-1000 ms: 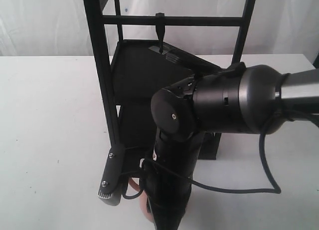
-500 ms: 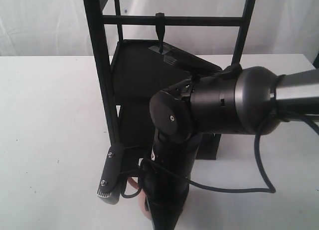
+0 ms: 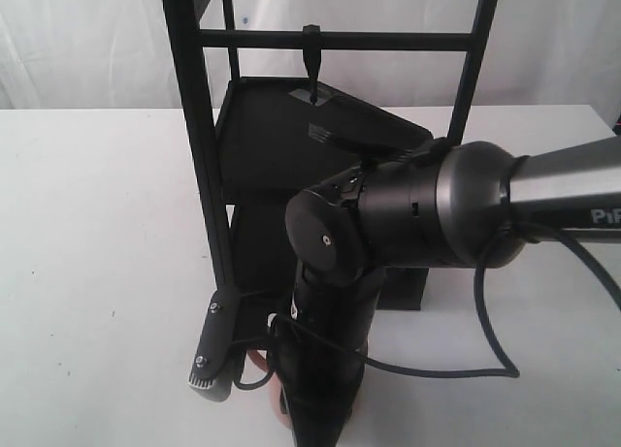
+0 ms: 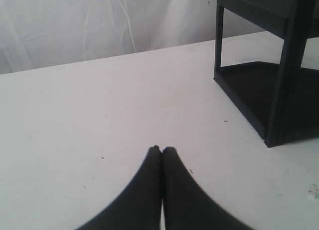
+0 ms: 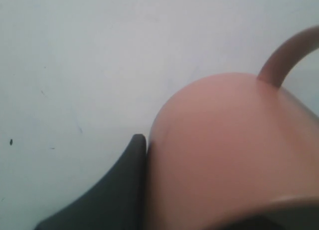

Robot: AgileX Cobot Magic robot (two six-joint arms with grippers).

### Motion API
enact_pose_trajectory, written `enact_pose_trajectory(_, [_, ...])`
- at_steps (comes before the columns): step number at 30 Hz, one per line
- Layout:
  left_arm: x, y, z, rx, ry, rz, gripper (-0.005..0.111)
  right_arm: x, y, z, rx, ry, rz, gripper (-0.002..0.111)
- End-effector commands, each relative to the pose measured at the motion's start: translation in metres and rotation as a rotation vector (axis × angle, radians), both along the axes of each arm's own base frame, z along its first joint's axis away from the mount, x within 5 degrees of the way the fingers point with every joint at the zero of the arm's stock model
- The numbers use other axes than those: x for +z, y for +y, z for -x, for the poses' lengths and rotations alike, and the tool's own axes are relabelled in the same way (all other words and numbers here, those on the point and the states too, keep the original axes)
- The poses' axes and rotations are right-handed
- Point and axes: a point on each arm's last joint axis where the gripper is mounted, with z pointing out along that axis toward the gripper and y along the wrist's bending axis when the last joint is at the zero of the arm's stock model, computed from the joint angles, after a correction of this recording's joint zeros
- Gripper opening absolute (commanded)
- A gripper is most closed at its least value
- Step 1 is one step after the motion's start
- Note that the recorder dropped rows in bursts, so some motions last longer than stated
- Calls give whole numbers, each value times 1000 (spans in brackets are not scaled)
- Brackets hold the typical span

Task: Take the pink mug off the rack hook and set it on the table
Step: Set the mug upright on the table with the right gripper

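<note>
The pink mug (image 5: 234, 155) fills the right wrist view, its loop handle (image 5: 286, 55) standing out over the white table (image 5: 75, 65). One black finger (image 5: 124, 185) presses against its side; the other is hidden behind it. In the exterior view only a sliver of the mug (image 3: 276, 408) shows low at the front, beside the right gripper (image 3: 247, 384), which is shut on it under the big black arm. Whether the mug touches the table (image 3: 97, 224) cannot be told. The rack hook (image 3: 311, 64) hangs bare from the crossbar. My left gripper (image 4: 162, 150) is shut and empty over the table.
The tall black rack (image 3: 199, 166) with its two shelves stands at centre, right behind the right arm (image 3: 408, 214). A black cable (image 3: 485, 360) loops over the table at the right. From the left wrist view the rack's lower frame (image 4: 279, 90) shows nearby.
The right arm has sunk a little and shifted slightly left, but the mug has hardly moved. The hook stays bare.
</note>
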Motion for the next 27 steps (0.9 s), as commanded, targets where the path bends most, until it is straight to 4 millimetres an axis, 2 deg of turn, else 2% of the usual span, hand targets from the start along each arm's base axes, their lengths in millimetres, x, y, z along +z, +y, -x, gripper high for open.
enact_pose_trajectory(1, [-1, 0, 0, 3, 2, 5, 0, 2, 3, -2, -14, -16, -24, 0])
enact_pose_trajectory(27, [-1, 0, 0, 3, 2, 5, 0, -10, 4, -3, -22, 5, -1, 0])
